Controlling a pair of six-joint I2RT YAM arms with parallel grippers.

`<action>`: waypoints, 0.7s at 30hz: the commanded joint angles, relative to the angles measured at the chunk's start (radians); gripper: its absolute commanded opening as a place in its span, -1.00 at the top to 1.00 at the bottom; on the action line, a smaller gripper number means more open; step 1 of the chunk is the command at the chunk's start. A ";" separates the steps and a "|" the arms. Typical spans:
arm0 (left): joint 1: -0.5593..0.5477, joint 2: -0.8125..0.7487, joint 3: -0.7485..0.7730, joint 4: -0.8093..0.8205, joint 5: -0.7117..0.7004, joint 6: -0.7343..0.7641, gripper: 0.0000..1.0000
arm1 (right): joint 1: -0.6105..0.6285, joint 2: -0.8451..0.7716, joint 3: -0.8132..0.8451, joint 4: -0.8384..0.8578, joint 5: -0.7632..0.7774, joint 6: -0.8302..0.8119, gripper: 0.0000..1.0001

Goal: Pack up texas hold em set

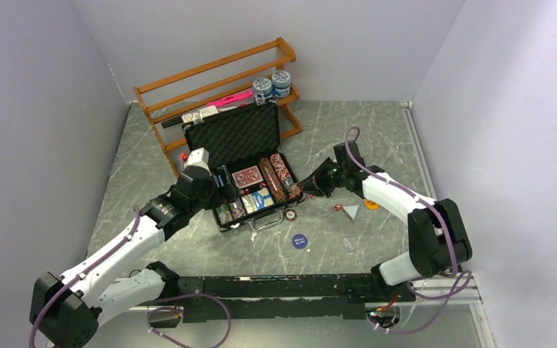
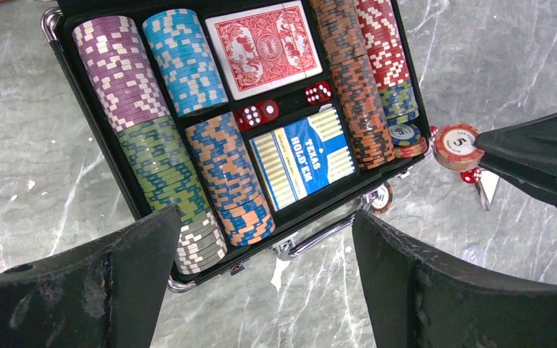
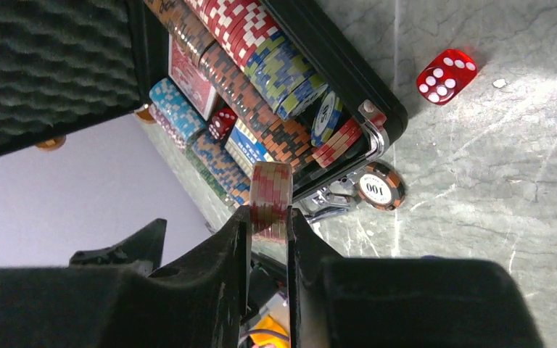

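black ribbed briefcase (image 1: pixel 236 134) lies open on the desk (image 1: pixel 377 138), in front of the orange rack (image 1: pixel 188 83). its long axis runs left to right, the right end a little farther from the arm bases. the lid stands up at the far side and the metal handle (image 2: pixel 319 235) points toward the arms. the chip rows (image 2: pixel 355 80) inside lie across the short axis. your right hand (image 3: pixel 268 217) is clamped on a small stack of reddish chips (image 3: pixel 270 190), edge-on, just beside the case's near right corner. your left hand (image 2: pixel 265 216) hangs over the left end, fingers wide apart, holding nothing. a red die (image 3: pixel 446 75) and one loose chip (image 3: pixel 379 186) lie on the desk near the handle.
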 commanded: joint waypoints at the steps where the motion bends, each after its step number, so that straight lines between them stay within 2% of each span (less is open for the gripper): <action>1: -0.004 -0.003 -0.002 0.025 -0.005 -0.002 -0.85 | 0.006 0.002 0.029 0.011 0.070 0.056 0.71; 21: -0.004 0.014 0.006 0.010 -0.044 0.010 -0.84 | 0.042 0.086 0.072 -0.010 0.120 0.137 0.60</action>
